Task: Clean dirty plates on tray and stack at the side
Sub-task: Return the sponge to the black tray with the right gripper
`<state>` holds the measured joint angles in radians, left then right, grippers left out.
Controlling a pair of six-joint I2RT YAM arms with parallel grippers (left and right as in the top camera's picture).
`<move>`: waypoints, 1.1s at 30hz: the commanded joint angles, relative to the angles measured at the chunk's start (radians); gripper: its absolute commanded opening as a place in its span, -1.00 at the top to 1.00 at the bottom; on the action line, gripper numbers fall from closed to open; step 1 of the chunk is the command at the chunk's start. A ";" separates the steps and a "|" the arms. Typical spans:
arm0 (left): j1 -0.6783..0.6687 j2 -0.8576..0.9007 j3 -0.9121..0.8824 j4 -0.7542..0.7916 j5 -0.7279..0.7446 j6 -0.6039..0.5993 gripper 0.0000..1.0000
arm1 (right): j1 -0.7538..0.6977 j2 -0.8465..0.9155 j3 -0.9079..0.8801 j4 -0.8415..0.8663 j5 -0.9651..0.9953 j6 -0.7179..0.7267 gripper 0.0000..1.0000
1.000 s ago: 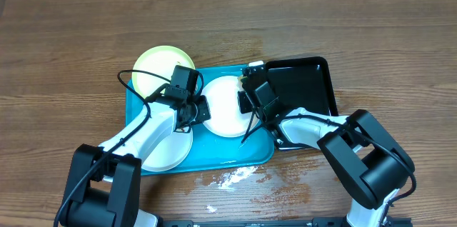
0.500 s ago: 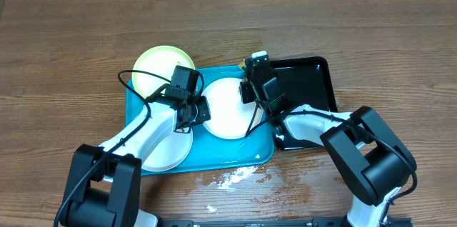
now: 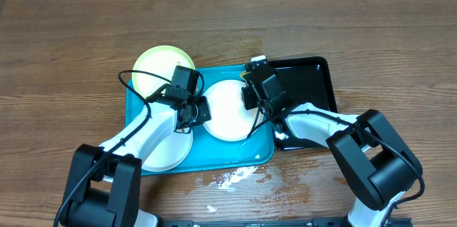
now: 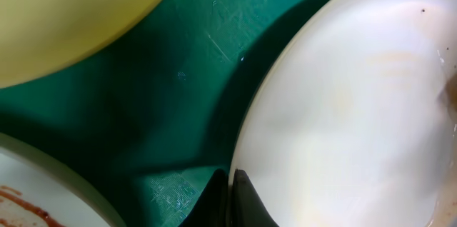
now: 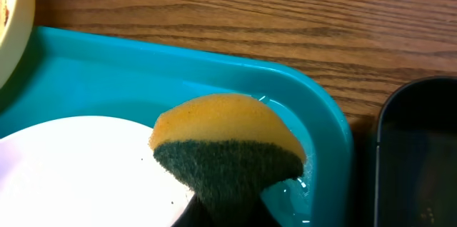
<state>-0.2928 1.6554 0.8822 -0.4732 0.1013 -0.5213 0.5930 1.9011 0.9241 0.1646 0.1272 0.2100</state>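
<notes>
The turquoise tray (image 3: 221, 150) holds a white plate (image 3: 228, 113) in its middle and a second white plate (image 3: 170, 152) with brown smears at lower left. A pale yellow-green plate (image 3: 158, 66) overlaps the tray's far left rim. My left gripper (image 3: 204, 110) is shut on the left rim of the middle white plate (image 4: 343, 113), fingers (image 4: 232, 200) pinching it. My right gripper (image 3: 251, 77) is shut on a yellow and green sponge (image 5: 225, 141), held at the plate's far right edge (image 5: 86, 170), over the tray's corner (image 5: 314, 120).
A glossy black tray (image 3: 308, 84) lies against the turquoise tray's right side and also shows in the right wrist view (image 5: 421, 155). White residue and wet spots (image 3: 232, 177) lie on the wooden table in front of the tray.
My right gripper swung the sponge up toward the far rim of the middle plate, then came back slightly. The left gripper kept its hold on the plate's rim.
</notes>
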 commanded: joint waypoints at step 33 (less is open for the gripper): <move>0.005 0.011 0.205 -0.231 -0.001 0.054 0.92 | -0.293 -0.622 0.084 -0.952 -0.082 0.210 0.93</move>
<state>-0.2928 1.6566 1.0088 -0.6716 0.1032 -0.5003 0.3679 1.2640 1.0065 -0.7139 0.0673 0.3679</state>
